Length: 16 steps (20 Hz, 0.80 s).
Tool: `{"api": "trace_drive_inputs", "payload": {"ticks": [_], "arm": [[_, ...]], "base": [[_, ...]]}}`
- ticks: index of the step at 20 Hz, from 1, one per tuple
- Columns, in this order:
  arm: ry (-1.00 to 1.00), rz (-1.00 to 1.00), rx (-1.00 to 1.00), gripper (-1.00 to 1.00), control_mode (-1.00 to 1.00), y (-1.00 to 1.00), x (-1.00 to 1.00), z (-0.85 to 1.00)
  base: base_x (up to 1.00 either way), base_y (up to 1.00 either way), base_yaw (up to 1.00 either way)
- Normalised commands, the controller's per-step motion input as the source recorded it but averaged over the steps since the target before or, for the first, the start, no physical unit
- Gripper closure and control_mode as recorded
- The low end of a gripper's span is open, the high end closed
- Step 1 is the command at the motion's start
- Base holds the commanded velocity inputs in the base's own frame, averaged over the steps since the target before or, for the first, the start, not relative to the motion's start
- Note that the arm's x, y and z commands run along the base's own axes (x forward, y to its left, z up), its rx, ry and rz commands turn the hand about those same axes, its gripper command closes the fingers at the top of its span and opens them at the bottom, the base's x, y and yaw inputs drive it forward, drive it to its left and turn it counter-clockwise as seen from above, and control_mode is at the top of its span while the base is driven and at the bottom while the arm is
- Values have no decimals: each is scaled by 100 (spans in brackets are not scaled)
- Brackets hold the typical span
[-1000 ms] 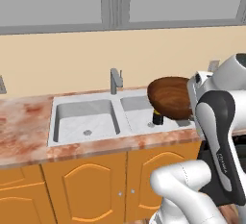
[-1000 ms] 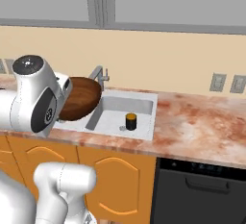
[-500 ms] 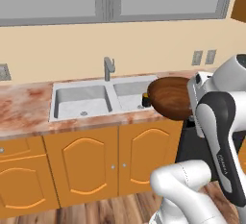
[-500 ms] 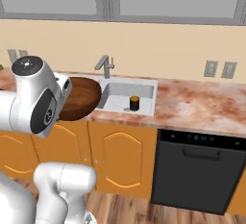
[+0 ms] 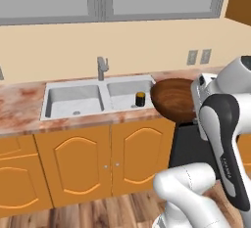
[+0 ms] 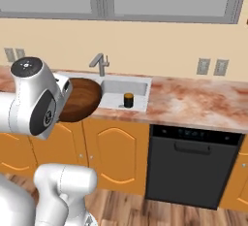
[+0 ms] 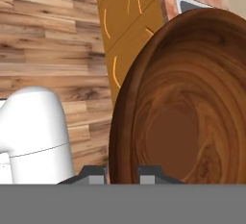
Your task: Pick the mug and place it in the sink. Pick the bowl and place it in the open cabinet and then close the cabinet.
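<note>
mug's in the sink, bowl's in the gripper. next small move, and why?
Probably keep carrying the bowl toward the wall cabinet. The gripper is clamped on its rim, the bowl hangs tilted beside the arm in front of the counter, and the mug already stands in the sink.

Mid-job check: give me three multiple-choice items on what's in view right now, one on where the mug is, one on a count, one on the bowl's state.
1. Where is the mug?
A. In the sink's right basin
B. On the floor
C. Inside the bowl

2. How many basins does the sink have?
A. One
B. Two
C. Three

3. What state is the bowl in?
A. Lying flat on the counter
B. Upside down in the sink
C. Held on edge in the gripper

Answers:
1 A: the mug stands upright in the basin right of the faucet.
2 B: two basins lie side by side.
3 C: the hand view shows the rim between the fingertips, with the bowl clear of the counter.
</note>
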Motion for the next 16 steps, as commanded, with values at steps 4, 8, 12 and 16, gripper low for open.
{"api": "trace_drive_inputs", "payload": {"ticks": [4, 8, 12, 16], "arm": [[0, 0, 0, 100, 100, 0, 0, 0], [0, 0, 0, 100, 100, 0, 0, 0], [0, 0, 0, 100, 100, 0, 0, 0], [0, 0, 0, 100, 100, 0, 0, 0]], "base": [[-12, -55, 0], [-47, -58, 0], [-69, -52, 0], [-71, -46, 0]]}}
